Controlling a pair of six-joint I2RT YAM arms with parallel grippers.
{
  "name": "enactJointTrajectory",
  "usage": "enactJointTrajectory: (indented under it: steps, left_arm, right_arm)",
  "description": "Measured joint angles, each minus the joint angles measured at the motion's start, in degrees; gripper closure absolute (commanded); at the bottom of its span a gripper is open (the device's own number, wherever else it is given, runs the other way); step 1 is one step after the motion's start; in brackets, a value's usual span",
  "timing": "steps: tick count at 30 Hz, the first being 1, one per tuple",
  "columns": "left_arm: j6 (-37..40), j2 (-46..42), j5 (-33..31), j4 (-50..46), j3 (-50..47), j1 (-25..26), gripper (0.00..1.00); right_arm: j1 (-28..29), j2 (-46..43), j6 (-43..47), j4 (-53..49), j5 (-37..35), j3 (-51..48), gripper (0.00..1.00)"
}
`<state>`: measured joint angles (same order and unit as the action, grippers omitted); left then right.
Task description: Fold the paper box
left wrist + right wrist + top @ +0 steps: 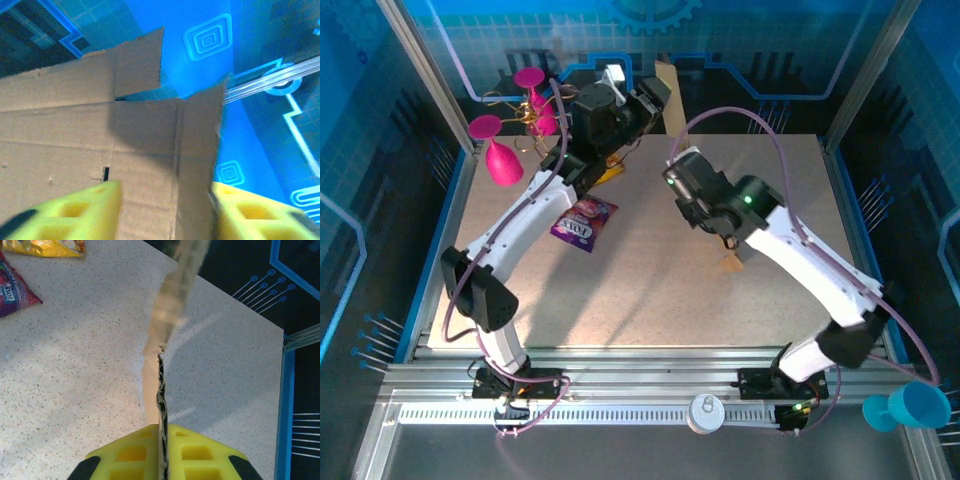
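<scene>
Evidently the left gripper [164, 190] is reaching toward the far side of the surface [75, 365]. Its jaws are standing apart with a creased flap of the paper box [75, 125] between them, not pinching it, probably so the flap can be pushed over along its fold. The box is standing raised on edge between the two arms; it is showing plain brown cardboard with no print. Whether it is touching the surface I cannot tell. Nearer the middle, a purple snack packet [585, 222] is lying beside the left arm, its white lettering too small to read, and a yellow packet [45, 246] is lying just beyond it. The right gripper [162, 432] is clamping its jaws tight on the box's corrugated edge, seemingly steadying it upright.
</scene>
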<state>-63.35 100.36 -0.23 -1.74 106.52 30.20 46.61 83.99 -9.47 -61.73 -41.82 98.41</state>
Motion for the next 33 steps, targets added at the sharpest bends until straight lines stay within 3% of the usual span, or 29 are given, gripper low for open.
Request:
enactJointTrajectory:
  steps: [2, 7, 15, 27, 33]
  left_arm:
    - [-1.7, -1.99, -0.11, -1.42, -0.31, -0.02, 0.28]
    - [-7.74, -8.74, -0.59, -6.82, -1.29, -0.61, 0.24]
    - [-19.21, -17.55, -3.23, -16.09, -5.16, -3.32, 0.22]
    - [-33.94, -22.4, -4.39, -26.4, -10.62, -6.29, 0.22]
    - [-38.95, -23.69, -2.19, -26.51, -14.84, -5.88, 0.21]
  right_arm:
    - [-0.35, -4.92, 4.04, 4.2, 0.68, -4.87, 1.0]
    - [-2.12, -15.63, 13.84, 15.61, 2.54, -15.26, 1.0]
    - [-6.62, -20.44, 22.05, 27.89, 6.82, -22.97, 1.0]
    - [-15.91, -25.07, 23.34, 33.07, 12.59, -25.46, 1.0]
    - [-20.5, -25.27, 21.0, 34.25, 16.37, -25.29, 1.0]
